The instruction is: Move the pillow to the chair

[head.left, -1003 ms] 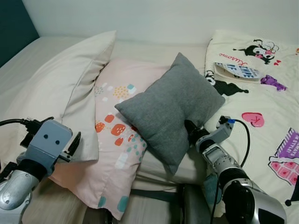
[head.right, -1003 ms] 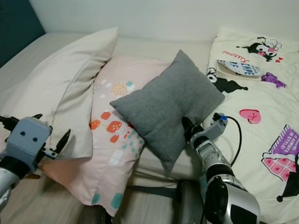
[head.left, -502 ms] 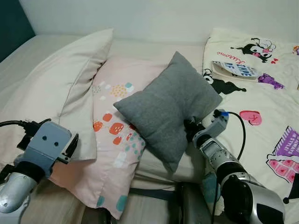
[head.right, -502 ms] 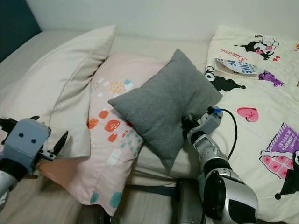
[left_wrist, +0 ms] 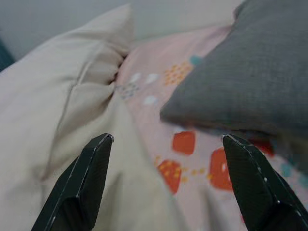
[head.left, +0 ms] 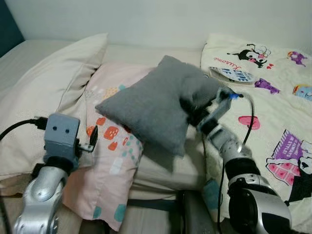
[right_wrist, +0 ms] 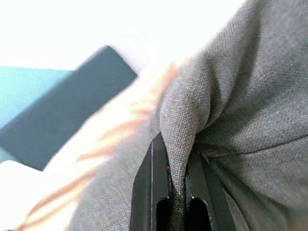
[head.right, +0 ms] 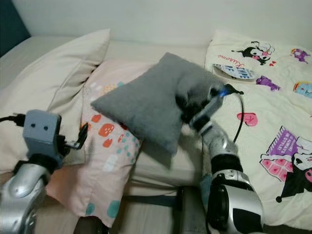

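Step in hand: lift-off after grasp. Right pincer [right_wrist: 177,192] is pinching a fold of the grey pillow [head.left: 151,105] at its right edge; fabric is bunched tight between the fingers. The pillow hangs tilted above the patterned pink pillow [head.left: 114,161] on the bed [head.left: 29,53], right side raised. Left pincer [left_wrist: 166,180] is spread and empty, hovering near the cream pillow [head.left: 46,95]. No chair in view. Next, by my judgement: raise clear, then turn to locate the chair; a single-fold grip may slip.
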